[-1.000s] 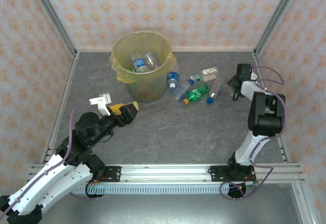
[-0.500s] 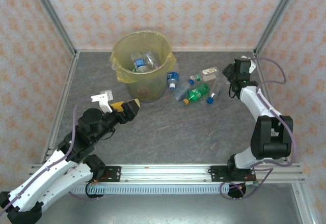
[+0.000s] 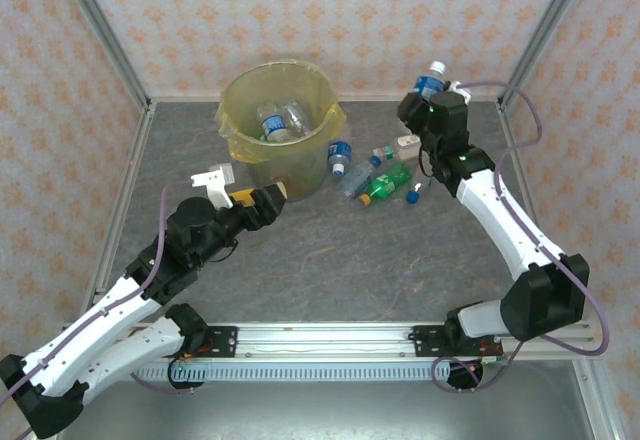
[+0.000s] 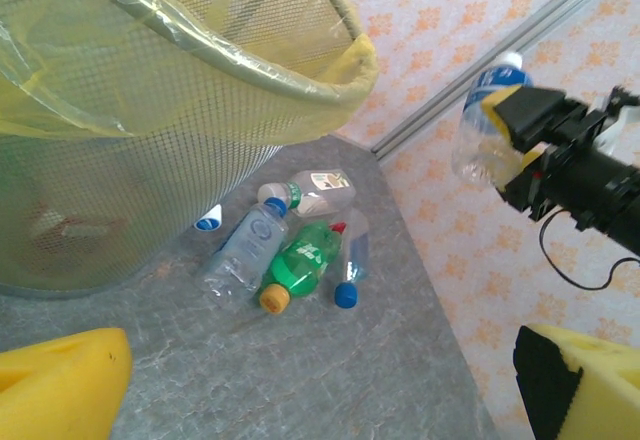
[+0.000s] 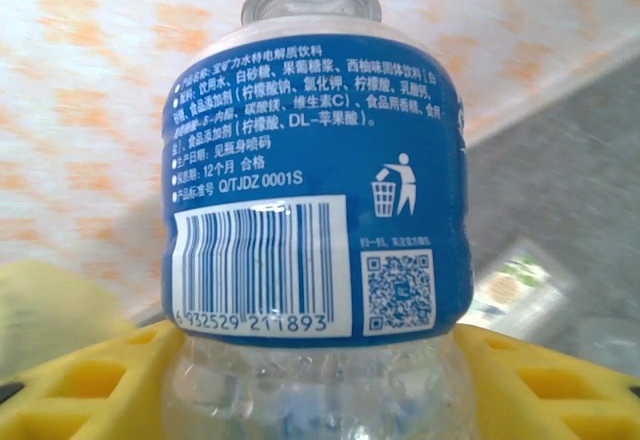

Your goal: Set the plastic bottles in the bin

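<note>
Bottle (image 5: 310, 210): looks empty, so light. Thin walls likely dent under squeeze, and smooth, probably slippery. Best hold: across body below label. Clear plastic, blue label with barcode, white cap.

Right hand (image 3: 427, 103) pinching it, cap up, raised over far right corner of tabletop (image 3: 350, 260). Left hand (image 3: 262, 200) spread wide, just beside bin (image 3: 285, 175). Other bottles (image 3: 388, 182) lie on tabletop right of bin.

Bottle (image 3: 431, 81) now aloft in right hand (image 3: 433, 100)
</note>
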`<state>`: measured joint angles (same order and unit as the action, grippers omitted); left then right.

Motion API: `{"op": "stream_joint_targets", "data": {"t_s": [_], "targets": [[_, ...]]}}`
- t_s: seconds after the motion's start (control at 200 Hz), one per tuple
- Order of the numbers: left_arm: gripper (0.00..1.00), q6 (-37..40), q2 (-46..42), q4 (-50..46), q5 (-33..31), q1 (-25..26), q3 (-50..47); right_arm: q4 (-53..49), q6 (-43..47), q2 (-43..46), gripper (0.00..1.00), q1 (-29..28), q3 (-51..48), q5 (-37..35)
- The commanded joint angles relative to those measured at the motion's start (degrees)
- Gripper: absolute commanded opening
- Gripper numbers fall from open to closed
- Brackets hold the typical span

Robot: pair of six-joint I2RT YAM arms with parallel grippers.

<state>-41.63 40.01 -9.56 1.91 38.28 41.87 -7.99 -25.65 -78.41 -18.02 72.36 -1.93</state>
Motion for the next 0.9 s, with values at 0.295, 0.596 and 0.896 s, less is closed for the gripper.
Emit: {"op": "stream_joint_targets", "data": {"t_s": [0.295, 0.596, 0.896], "targets": [[0.99, -2.1, -4.2, -3.3, -12.2, 0.7, 2.6, -4.3, 10.6, -9.2, 0.61, -19.6, 22.4, -10.2], [0.99, -4.7, -12.9, -8.0, -22.1, 0.7, 2.4, -7.3, 14.0, -21.8, 0.61, -27.8, 34.3, -12.7], [0.99, -4.6, -13.9, -9.8, -22.1, 0.7, 2.6, -14.6, 15.3, -32.8, 0.61, -32.3, 46.1, -13.6]]}}
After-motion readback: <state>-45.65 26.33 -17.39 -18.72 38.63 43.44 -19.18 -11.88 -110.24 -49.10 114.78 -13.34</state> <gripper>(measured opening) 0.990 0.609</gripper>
